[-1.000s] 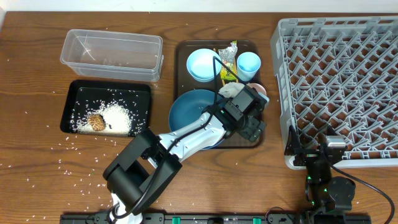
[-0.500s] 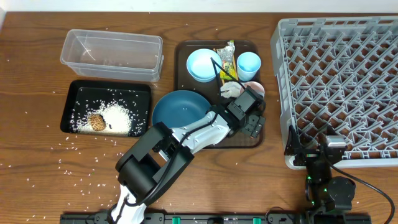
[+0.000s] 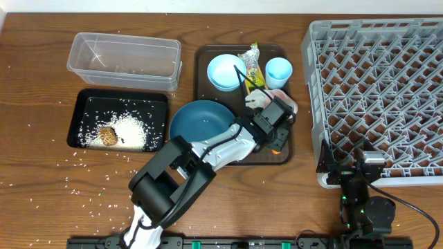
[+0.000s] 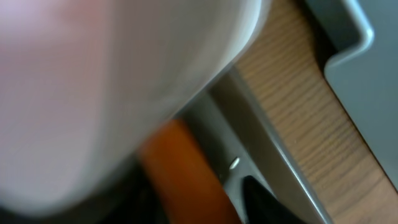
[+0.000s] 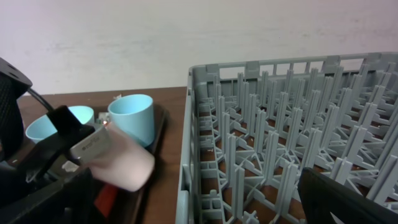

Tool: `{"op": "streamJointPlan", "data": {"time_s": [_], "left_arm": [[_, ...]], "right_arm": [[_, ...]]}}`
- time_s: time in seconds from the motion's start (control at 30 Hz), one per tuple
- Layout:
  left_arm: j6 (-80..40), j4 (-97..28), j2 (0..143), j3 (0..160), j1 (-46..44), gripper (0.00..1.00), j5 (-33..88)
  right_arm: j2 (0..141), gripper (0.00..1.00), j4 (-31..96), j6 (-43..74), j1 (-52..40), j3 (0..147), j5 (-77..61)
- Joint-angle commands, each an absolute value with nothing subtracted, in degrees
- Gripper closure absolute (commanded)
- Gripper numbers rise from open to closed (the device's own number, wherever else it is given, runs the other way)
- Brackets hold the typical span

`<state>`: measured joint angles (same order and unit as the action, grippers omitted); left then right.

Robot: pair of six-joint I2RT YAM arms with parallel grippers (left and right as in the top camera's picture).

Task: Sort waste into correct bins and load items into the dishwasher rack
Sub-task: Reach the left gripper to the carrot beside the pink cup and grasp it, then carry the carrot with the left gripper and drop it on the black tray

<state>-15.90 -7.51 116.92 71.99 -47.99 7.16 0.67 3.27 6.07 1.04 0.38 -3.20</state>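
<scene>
We see the left end effector (image 3: 277, 138) down in the near right corner of the brown tray (image 3: 202, 69), with the orange carrot (image 3: 276, 147) right at its tip. In our left wrist view the carrot (image 4: 186, 177) is a blur in the lower middle, under the pink cup (image 4: 93, 81), which crowds the lens. We cannot tell whether the fingers have closed on the carrot.

The pink cup (image 3: 286, 104) lies tilted at the tray's right edge, touching or nearly touching that end effector, with the crumpled tissue (image 3: 256, 99) just beside it. The right end effector (image 3: 360, 166) sits off the tray's right side, at the near wall of the grey rack (image 3: 377, 90). Its fingers are spread with nothing between them.

At the tray's far end are the small light-blue bowl (image 3: 225, 71), the chopsticks (image 3: 248, 79), the yellow-green wrapper (image 3: 250, 61), whose print is too small for us to read, and the light-blue cup (image 3: 279, 70). The large blue bowl (image 3: 201, 124) overhangs the tray's left edge.

Against half a second ago, orange now shows past the left end effector's tip and more of the pink cup is uncovered. The blue bowl has not moved.
</scene>
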Motion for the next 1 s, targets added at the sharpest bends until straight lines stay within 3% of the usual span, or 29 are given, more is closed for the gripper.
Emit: {"op": "streamJointPlan", "data": {"time_s": [0.0,0.17,0.47,0.73,0.97], "left_arm": [[-15.3,-8.9,119.3,71.6,-47.9,0.72,9.3],[-15.3,-8.9,119.2,71.6,-47.9,0.94,10.5],[-12.5,-10.3,113.4,71.6,-47.9,0.94,10.4],[-7.2,-17.7,97.8,71.6,-47.2,0.94,5.1],[-7.1,-30.2,84.3,71.6,-40.0,0.94,-0.6]], "right_arm": [[0.3,0.01,3.3,6.8,1.4,0.3,-3.4],[0.3,0.01,3.3,6.8,1.4,0.3,-3.4],[0.3,0.01,3.3,6.8,1.4,0.3,-3.4],[0.3,0.01,3.3,6.8,1.4,0.3,-3.4],[0.3,0.01,3.2,6.8,1.4,0.3,-3.5]]}}
